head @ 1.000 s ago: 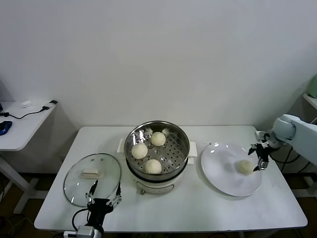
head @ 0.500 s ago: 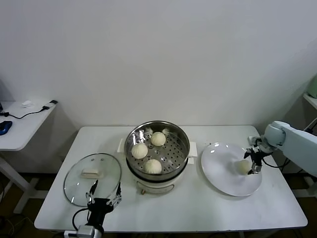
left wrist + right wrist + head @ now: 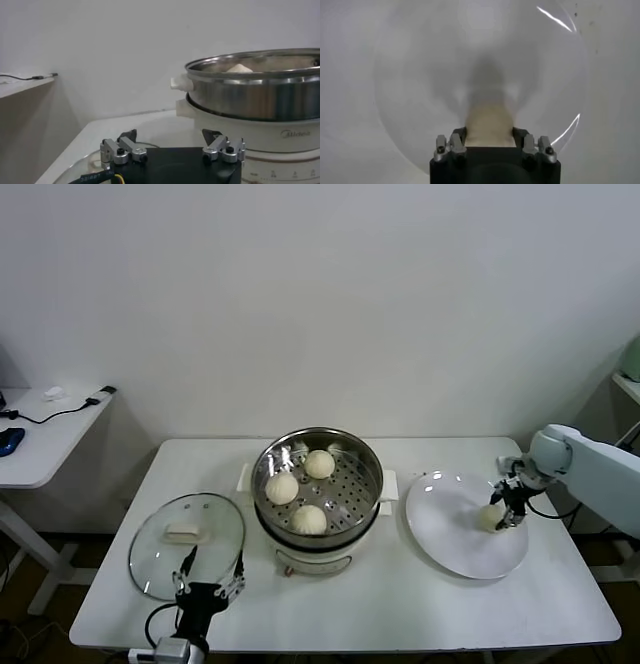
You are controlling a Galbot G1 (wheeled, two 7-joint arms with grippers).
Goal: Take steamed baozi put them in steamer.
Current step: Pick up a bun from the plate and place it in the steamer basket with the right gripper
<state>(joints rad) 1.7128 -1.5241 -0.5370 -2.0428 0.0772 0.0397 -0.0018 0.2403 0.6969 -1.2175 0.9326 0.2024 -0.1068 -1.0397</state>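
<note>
The white counter (image 3: 400,604) is sitting in front of a plain white wall (image 3: 330,304). A smaller side desk (image 3: 45,439) is standing off to the robot's left, with a black cable lying on it; its far end is getting cut off by the edge of the head view.

The steamer (image 3: 318,484) is sitting in the middle of the counter. It is a shiny round metal pot on a white base, with a tray full of little holes inside. Three of the steamed baozi (image 3: 310,519) are lying on that tray. They are looking smooth, round and creamy white. In the left wrist view only the top of one bun is peeking over the pot's rim.

A flat white plate (image 3: 450,534) is lying on the robot's right of the steamer. A glass lid (image 3: 210,529) with a white handle is lying on the other side.

The right tool (image 3: 506,512) is reaching down onto the plate and pinching the fourth baozi (image 3: 489,517). The tool is hiding part of this bun. In the right wrist view the bun is looking blurry between the two fingers (image 3: 451,145).

The left tool (image 3: 208,594) is waiting at the near edge of the counter, by the lid, with its fingers (image 3: 119,150) spread wide apart.
</note>
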